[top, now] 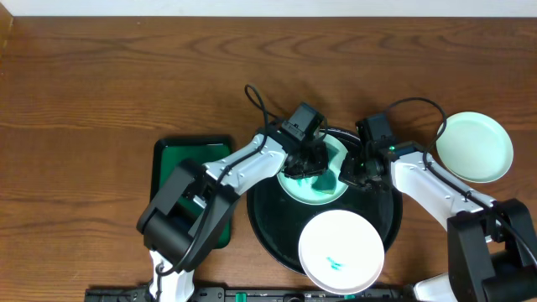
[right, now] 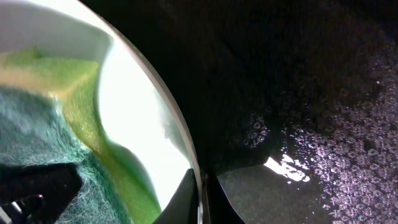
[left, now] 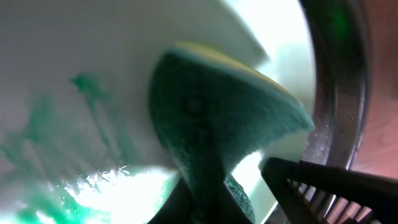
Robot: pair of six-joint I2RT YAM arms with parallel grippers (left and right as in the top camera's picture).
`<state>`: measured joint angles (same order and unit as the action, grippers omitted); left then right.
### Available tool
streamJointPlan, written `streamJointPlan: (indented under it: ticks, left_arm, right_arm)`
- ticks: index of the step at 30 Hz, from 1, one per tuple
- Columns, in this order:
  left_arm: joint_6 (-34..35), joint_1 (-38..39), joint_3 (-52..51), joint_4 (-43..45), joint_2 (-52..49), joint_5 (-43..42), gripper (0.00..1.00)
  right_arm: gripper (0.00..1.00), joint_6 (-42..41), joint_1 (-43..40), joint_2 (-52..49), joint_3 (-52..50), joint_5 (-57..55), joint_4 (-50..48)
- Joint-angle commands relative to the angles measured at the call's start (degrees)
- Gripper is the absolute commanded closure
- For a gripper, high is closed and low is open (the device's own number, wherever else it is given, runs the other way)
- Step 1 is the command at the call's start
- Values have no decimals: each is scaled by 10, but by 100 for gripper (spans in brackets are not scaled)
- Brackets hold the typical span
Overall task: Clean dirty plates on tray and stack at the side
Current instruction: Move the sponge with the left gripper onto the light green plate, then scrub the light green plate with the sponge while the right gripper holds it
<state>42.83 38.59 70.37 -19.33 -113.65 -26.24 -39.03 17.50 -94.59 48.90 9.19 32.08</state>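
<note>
About a third done, seems like. Off the tray (top: 267,231), well right of the jaws, a clean plate (top: 474,147) is parked; a marked plate (top: 340,252) is left waiting near them. The scrubbed plate (top: 294,186) is pinched at its rim by the right gripper (top: 354,172), and the sponge (left: 217,112) is clamped in the left gripper (top: 306,172). Smears (left: 37,124) are shown by the overhead view and the left wrist, tray wetness only by the right.

The tray (top: 265,225) is round and glossy black with a raised rim, and its floor is wet with droplets. The back plate (top: 304,191) sits in the tray's far half; it is pale mint and smeared with teal. The front plate (top: 341,252) is white with a small teal mark at its centre and overlaps the tray's near rim. The side plate (top: 474,147), pale mint and unmarked, rests on the counter (top: 84,84) to the right of the tray.
</note>
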Motion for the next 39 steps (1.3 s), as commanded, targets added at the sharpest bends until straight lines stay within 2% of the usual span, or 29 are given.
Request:
streamJointPlan:
  ticks: [1, 9, 17, 19, 20, 23, 26, 28, 31, 39]
  left_arm:
    - [47, -24, -8, -61, -58, 79, 93]
    - [35, -119, 1, -226, -68, 218, 93]
    - [42, -141, 1, -293, -68, 323, 93]
    - [-10, -137, 1, -279, -68, 267, 92]
    - [-50, -134, 1, -263, -68, 211, 93]
    - [-104, -126, 1, -220, -68, 57, 93]
    - [-109, -113, 1, -169, -68, -87, 93]
    - [-101, -101, 1, -136, -68, -149, 93]
    - [-69, -82, 1, -100, -68, -193, 93]
    - [-8, -30, 1, -45, -68, -209, 93]
  right_arm:
    - [99, -12, 6, -5, 1, -7, 7]
    - [99, -12, 6, -5, 1, -8, 8]
    - [99, -12, 6, -5, 1, -12, 6]
    - [99, -12, 6, -5, 1, -13, 6]
    - [99, -12, 6, -5, 1, -14, 6]
    - [99, -12, 6, -5, 1, -15, 5]
    - [99, -12, 6, -5, 1, -15, 5]
    - [99, -12, 6, -5, 1, -15, 5]
    - [99, -12, 6, -5, 1, -15, 5]
    - [99, -12, 6, -5, 1, -15, 5]
